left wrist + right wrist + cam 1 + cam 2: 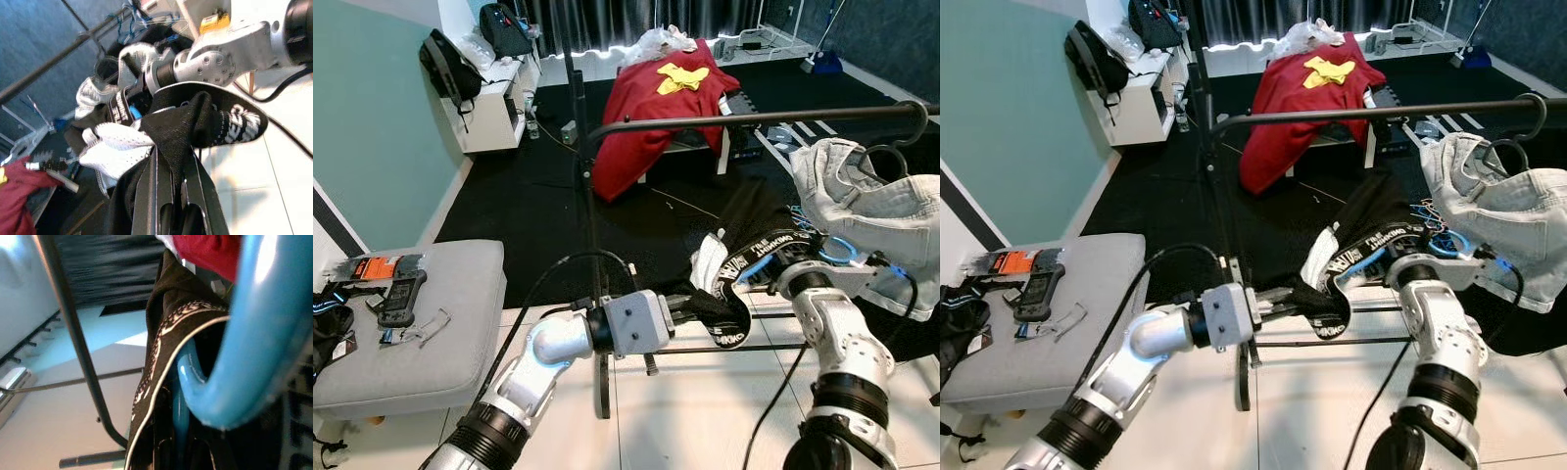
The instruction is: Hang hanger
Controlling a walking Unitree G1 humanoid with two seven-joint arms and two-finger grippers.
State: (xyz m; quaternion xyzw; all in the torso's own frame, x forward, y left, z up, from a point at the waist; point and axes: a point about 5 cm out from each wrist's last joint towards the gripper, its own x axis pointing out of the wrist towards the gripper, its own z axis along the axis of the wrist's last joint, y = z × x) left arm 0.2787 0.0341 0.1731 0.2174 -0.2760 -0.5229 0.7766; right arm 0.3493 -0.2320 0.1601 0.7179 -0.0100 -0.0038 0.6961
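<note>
A black garment [732, 296] with white lettering is draped on a blue hanger [839, 251] held low in front of the clothes rack. My right gripper [766, 266] is shut on the hanger, whose blue hook [254, 333] looms large in the right wrist view. My left gripper [690, 309] is shut on a fold of the black fabric [171, 132] at the garment's lower edge. The black rail [754, 118] runs above both grippers. A pale denim garment [886, 220] hangs from the rail on its own hanger at the right end.
The rack's upright post [590, 215] and base bar [724, 348] stand just ahead on the tiled floor. A grey ottoman [431, 313] with small items is at the left. Behind, a red cloth [656, 108] covers a table, and a white shelf [499, 108] holds black bags.
</note>
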